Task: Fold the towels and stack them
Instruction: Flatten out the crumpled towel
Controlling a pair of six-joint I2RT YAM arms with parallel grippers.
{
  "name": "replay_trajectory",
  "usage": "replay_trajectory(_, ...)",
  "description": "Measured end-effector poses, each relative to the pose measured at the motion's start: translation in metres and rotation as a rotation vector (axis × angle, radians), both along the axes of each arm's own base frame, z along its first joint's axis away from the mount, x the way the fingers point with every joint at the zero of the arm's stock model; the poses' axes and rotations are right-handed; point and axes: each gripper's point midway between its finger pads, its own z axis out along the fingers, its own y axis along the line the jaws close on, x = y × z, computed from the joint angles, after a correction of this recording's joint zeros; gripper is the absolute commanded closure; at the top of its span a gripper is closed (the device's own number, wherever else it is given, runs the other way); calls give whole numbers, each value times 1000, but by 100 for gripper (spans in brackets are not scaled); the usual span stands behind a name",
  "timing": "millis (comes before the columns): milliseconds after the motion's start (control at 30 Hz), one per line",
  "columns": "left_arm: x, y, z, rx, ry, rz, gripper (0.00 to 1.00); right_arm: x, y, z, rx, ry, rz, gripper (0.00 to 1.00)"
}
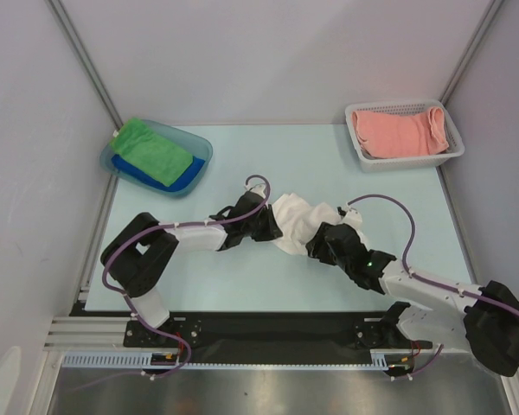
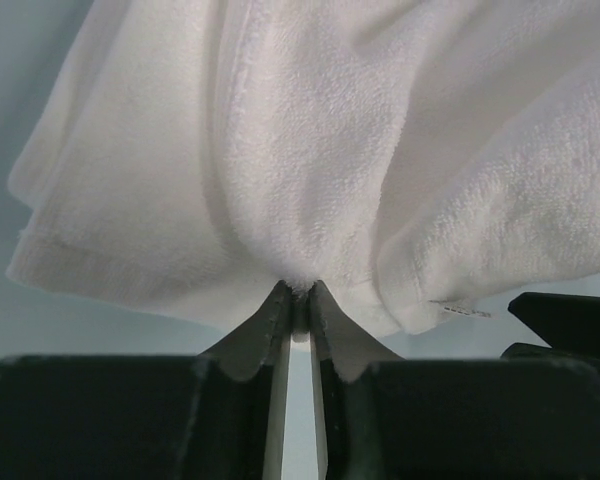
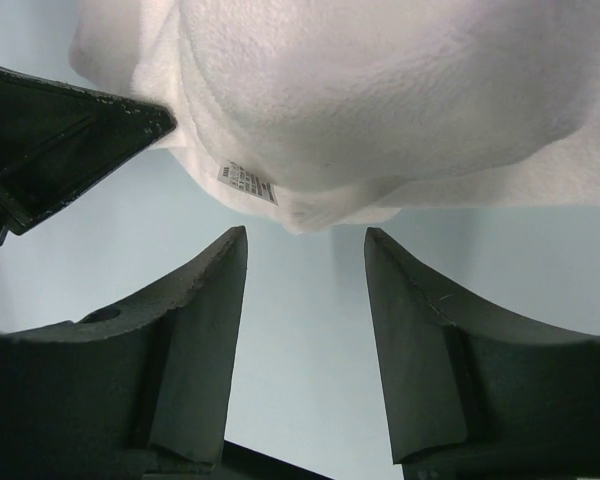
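A crumpled white towel [image 1: 298,222] lies at the table's middle between both grippers. My left gripper [image 1: 275,226] is shut on its edge; in the left wrist view the fingertips pinch the towel's hem [image 2: 298,287]. My right gripper [image 1: 329,240] is open just short of the towel's corner with the small tag [image 3: 248,183], touching nothing. A green towel [image 1: 152,150] lies folded on a blue towel [image 1: 183,177] in the tray. A salmon pink towel [image 1: 398,131] lies in the basket.
The blue plastic tray [image 1: 203,149] stands at the back left. The white perforated basket [image 1: 454,149] stands at the back right. The left gripper's finger [image 3: 70,130] shows in the right wrist view. Grey walls close in the light-blue table.
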Motion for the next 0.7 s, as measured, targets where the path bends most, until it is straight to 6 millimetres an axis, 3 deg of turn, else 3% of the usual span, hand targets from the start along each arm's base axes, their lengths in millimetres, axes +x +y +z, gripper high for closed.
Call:
replay_trajectory(167, 0, 0, 1, 2, -1, -1, 99, 0, 7, -8, 5, 18, 10, 44)
replay_trajectory(700, 0, 0, 10, -5, -14, -5, 100, 2, 19, -39, -11, 65, -5, 56)
